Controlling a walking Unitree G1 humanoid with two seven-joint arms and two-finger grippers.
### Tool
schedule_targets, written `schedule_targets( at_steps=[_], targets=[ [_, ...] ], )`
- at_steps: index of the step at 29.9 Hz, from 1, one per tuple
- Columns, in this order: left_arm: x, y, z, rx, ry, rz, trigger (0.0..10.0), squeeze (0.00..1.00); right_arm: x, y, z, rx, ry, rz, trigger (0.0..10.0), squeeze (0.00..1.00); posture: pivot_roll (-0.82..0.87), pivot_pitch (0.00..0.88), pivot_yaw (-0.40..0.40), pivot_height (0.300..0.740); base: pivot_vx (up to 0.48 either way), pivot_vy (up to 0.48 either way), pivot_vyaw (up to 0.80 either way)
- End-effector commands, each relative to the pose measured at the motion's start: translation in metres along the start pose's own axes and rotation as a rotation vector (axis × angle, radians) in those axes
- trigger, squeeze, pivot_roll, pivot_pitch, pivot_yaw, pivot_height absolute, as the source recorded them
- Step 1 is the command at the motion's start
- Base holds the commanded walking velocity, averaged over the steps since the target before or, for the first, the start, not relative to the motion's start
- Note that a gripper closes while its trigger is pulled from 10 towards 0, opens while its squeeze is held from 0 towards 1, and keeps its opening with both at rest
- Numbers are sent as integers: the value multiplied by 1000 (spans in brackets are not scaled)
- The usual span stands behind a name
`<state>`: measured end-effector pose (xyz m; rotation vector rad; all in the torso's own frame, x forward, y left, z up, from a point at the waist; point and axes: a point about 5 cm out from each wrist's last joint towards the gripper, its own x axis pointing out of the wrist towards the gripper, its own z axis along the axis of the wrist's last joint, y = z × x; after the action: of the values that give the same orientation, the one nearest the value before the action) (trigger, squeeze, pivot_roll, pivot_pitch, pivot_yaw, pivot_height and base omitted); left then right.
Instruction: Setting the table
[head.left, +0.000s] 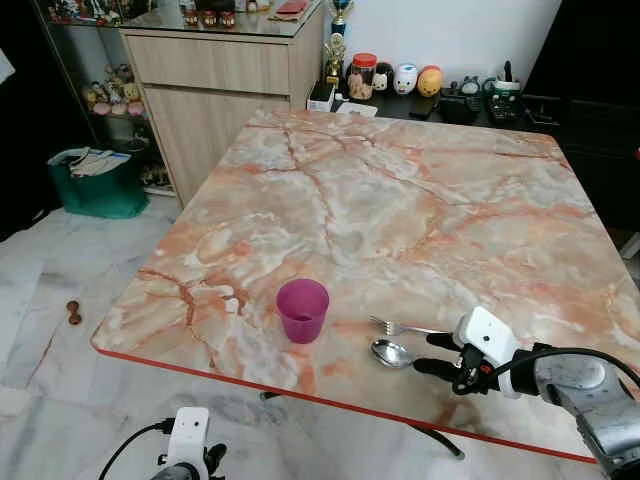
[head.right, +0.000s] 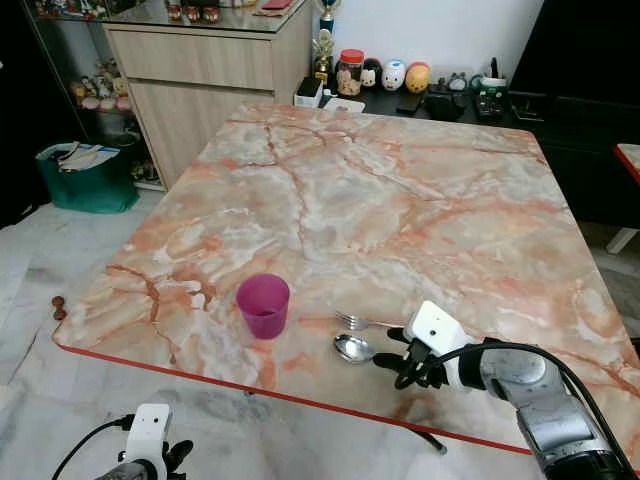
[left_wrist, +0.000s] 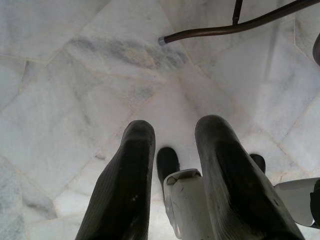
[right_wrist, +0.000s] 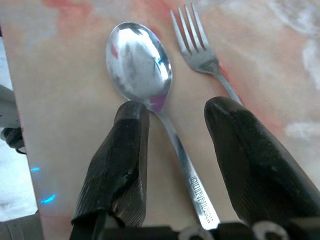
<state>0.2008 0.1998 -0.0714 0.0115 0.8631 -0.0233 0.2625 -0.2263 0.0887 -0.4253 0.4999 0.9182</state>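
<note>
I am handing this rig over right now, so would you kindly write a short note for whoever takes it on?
Right gripper: open, low over the table near its front edge, fingers straddling the spoon handle, not closed on it.
Left gripper: open, hanging idle below the table edge over the floor.
On the table: purple cup upright, spoon to its right, fork just behind the spoon.
Done: cup, fork and spoon are laid out.
Left: judge whether the spoon needs adjusting; no plate is set.
</note>
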Motion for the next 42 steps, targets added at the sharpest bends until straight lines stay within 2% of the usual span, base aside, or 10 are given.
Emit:
schedule_targets(
  at_steps=[1, 13, 20, 28, 30, 31, 32, 33, 42],
  targets=[
    [-1, 0, -5, -5, 28, -1, 10000, 0, -3, 0, -5, -7, 45, 16, 10000, 0, 32, 0, -8, 740, 0, 0, 0],
    [0, -1, -5, -7, 27, -3, 10000, 0, -5, -2, -15, -20, 128, 18, 10000, 0, 34, 0, -10, 740, 0, 0, 0],
    [0, -1, -4, -3, 26, -4, 10000, 0, -1, -2, -16, -13, 127, 14, 10000, 0, 38, 0, -6, 740, 0, 0, 0],
    [0, -2, -4, 1, 25, -8, 10000, 0, 5, -8, -20, -5, 125, -47, 10000, 0, 42, 0, -5, 740, 0, 0, 0],
    [0, -2, -4, 2, 23, -10, 10000, 0, 7, -7, -21, 2, 122, -43, 7686, 0, 46, 0, -6, 740, 0, 0, 0],
    [0, -2, -4, 2, 23, -10, 10000, 0, 7, -7, -21, 2, 122, -43, 7686, 0, 46, 0, -6, 740, 0, 0, 0],
    [0, -2, -4, 1, 24, -13, 10000, 0, 8, -6, -21, 8, 116, -41, 2902, 0, 46, 0, -6, 740, 0, 0, 0],
    [0, -3, -3, 2, 26, -16, 10000, 0, 10, -5, -22, 17, 111, -33, 0, 0, 46, 0, -6, 740, 0, 0, 0],
    [0, -3, -3, 4, 26, -19, 10000, 0, 14, -2, -26, 24, 110, -28, 0, 0, 47, 0, -3, 740, 0, 0, 0]
  ],
)
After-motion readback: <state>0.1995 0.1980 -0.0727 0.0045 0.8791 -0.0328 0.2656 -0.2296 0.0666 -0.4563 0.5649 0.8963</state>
